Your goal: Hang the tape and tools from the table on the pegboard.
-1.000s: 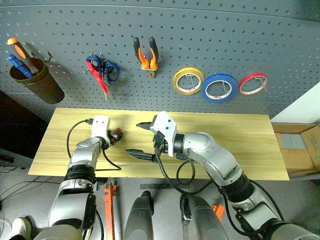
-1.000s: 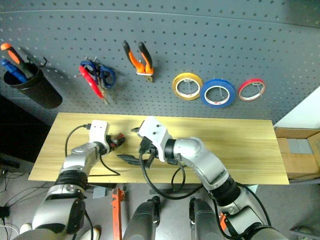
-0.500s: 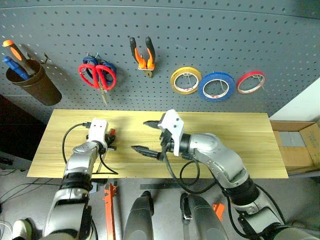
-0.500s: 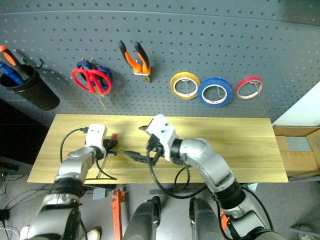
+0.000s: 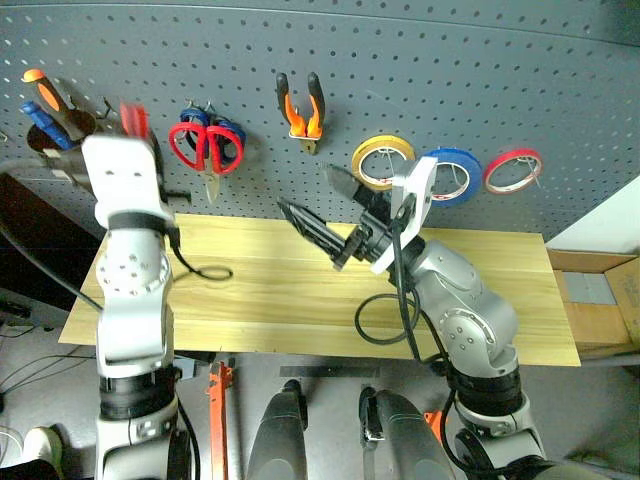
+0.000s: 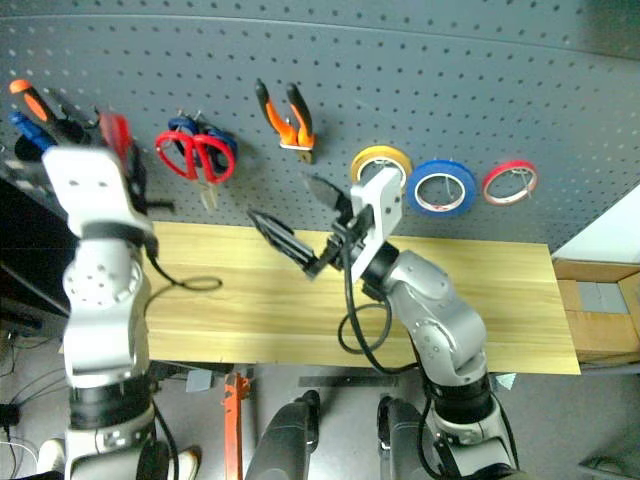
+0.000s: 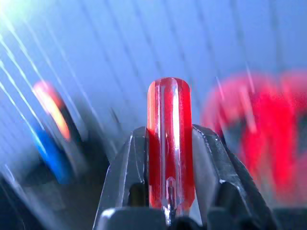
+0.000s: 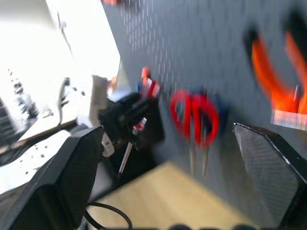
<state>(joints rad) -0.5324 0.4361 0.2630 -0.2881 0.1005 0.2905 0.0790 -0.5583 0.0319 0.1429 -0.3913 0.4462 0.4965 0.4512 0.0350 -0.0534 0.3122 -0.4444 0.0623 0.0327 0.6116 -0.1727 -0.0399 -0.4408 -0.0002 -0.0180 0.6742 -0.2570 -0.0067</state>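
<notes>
Red screwdriver (image 7: pixel 170 143) in left gripper (image 7: pixel 169 143)

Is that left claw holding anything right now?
Yes, the left gripper is clamped on the red-handled screwdriver, whose clear red handle sticks up between its two black fingers.

Red screwdriver (image 7: pixel 170 143) in left pincer (image 7: pixel 169 158), up off table (image 5: pixel 300 300).
</notes>
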